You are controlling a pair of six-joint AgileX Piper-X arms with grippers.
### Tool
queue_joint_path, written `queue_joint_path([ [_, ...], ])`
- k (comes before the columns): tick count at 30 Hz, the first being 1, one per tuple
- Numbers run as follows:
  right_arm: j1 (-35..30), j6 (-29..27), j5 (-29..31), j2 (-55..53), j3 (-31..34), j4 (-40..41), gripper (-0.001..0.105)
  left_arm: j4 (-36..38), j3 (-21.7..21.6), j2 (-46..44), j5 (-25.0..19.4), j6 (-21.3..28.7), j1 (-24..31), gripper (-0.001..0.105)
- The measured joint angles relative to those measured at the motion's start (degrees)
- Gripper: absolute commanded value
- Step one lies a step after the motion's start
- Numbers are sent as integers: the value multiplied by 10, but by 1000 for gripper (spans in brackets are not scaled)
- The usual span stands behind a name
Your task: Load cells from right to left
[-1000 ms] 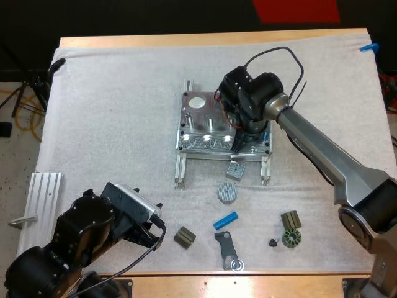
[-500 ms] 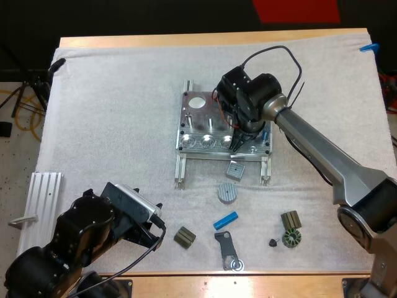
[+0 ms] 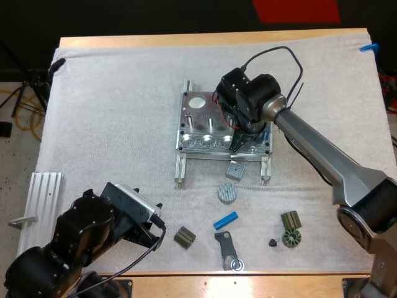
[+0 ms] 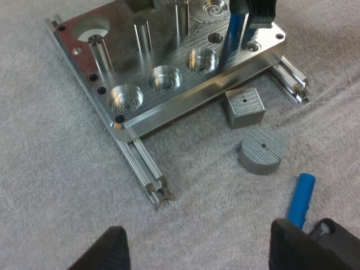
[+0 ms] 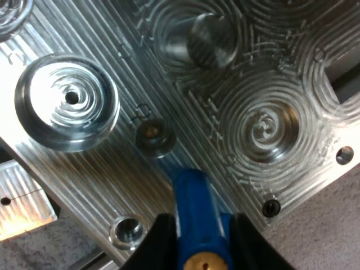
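Note:
The metal fixture (image 3: pixel 201 127) (image 4: pixel 169 84) (image 5: pixel 264 84) sits mid-mat with three round pockets along its front edge. My right gripper (image 3: pixel 238 144) (image 5: pixel 194 239) hangs over the fixture's right front corner, shut on a blue cylinder (image 5: pixel 192 208) (image 4: pixel 236 34) that points down just beside a small dark hole (image 5: pixel 152 134). A second blue cylinder (image 3: pixel 226 220) (image 4: pixel 300 197) lies loose on the mat in front of the fixture. My left gripper (image 3: pixel 155 233) (image 4: pixel 197 253) stands open near the table's front left, holding nothing.
In front of the fixture lie a grey square block (image 3: pixel 235 170) (image 4: pixel 244 107) and a grey round disc (image 3: pixel 227 192) (image 4: pixel 261 149). Dark parts (image 3: pixel 184 236) (image 3: pixel 290 219) and a black bracket (image 3: pixel 227 248) sit near the front edge. A ribbed aluminium plate (image 3: pixel 43 198) lies far left.
My right gripper has stayed over the fixture's front right corner with the blue cylinder. The left arm has not moved.

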Motion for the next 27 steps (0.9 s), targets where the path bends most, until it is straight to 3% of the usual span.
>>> queue_joint_path([
  [3, 0, 2, 1, 0, 0, 0, 6, 0, 0, 0, 0, 0, 0, 53],
  [10, 0, 3, 6, -1, 2, -2, 35, 0, 0, 0, 0, 0, 0, 53],
  [27, -2, 16, -32, -50, 9, -31, 38, 0, 0, 0, 0, 0, 0, 53],
])
